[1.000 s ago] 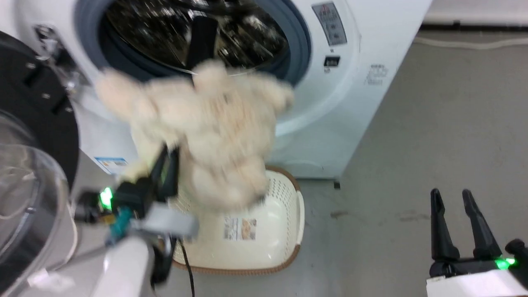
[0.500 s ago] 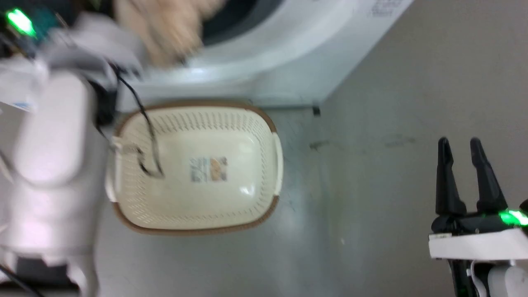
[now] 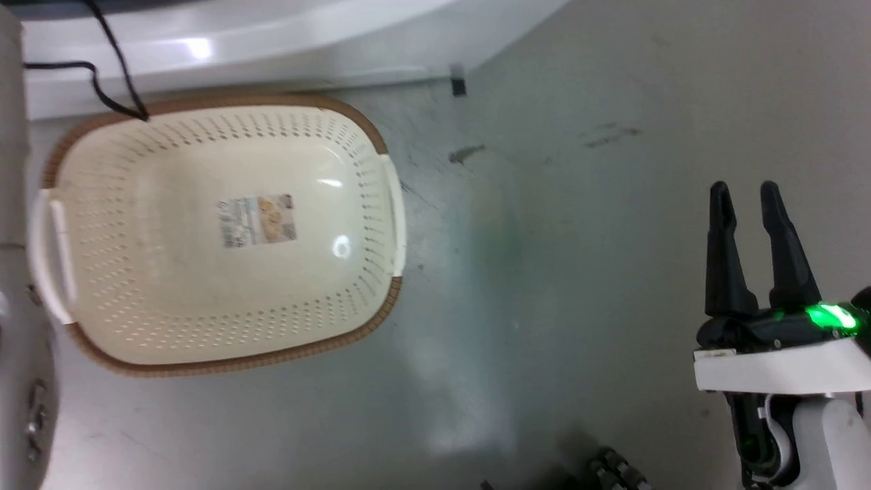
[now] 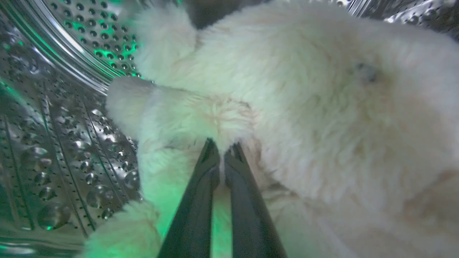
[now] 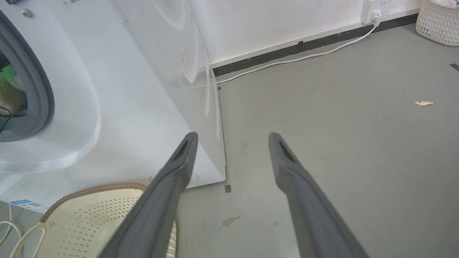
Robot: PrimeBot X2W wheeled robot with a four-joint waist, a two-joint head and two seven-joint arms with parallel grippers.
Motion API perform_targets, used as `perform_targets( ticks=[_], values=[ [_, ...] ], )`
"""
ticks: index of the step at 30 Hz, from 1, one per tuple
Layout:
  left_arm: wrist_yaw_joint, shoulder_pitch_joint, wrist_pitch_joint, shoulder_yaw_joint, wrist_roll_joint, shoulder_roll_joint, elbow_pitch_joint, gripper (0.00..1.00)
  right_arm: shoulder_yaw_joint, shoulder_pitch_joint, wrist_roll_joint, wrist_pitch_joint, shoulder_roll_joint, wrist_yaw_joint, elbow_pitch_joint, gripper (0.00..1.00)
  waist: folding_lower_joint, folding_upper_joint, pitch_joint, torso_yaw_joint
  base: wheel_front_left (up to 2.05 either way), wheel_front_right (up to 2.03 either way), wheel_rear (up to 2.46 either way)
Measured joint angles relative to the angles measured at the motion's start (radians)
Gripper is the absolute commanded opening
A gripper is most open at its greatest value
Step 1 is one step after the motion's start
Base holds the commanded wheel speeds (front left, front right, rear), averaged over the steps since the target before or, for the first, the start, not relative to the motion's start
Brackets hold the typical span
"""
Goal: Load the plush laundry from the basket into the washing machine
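My left claw (image 4: 223, 149) is pinched on a tuft of the plush (image 4: 322, 107), its fingers nearly touching. The plush lies inside the drum (image 4: 53, 143), against the perforated steel wall, lit green. My right claw (image 3: 744, 194) stands spread and holds nothing. It is above the floor (image 3: 544, 272), well apart from the basket (image 3: 224, 366). The basket sits on the floor just before the washer (image 5: 125, 89), by its front base edge. Its bare bottom shows a label (image 3: 257, 221). A black cable (image 3: 141, 112) hangs in front of its far rim.
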Motion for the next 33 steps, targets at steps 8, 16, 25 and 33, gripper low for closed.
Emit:
perform_targets(
  ticks=[8,16,25,33],
  values=[
    [0.016,-0.052,-0.041,-0.022,0.012,0.006,0.124,0.00,0.013,-0.020,0.007,0.000,0.000,0.000,0.025,1.00,-0.0001,0.0000,0.035,-0.028,0.00,0.00,0.00],
    [0.012,-0.049,-0.149,-0.035,0.000,-0.003,0.197,1.00,-0.011,-0.020,-0.015,0.000,0.000,0.000,0.029,1.00,-0.0002,0.0000,-0.017,-0.004,0.00,0.00,0.00],
    [-0.038,0.195,-0.279,-0.025,-0.073,-0.062,0.190,1.00,-0.058,0.033,-0.085,0.000,-0.001,0.000,0.044,1.00,-0.0004,0.0000,-0.171,0.039,0.00,0.00,0.00],
    [-0.060,0.601,-0.286,-0.014,-0.108,-0.119,-0.142,1.00,-0.080,0.142,-0.147,0.000,-0.001,0.000,0.042,1.00,-0.0006,0.0000,-0.367,0.098,0.00,0.00,0.00]
  ],
)
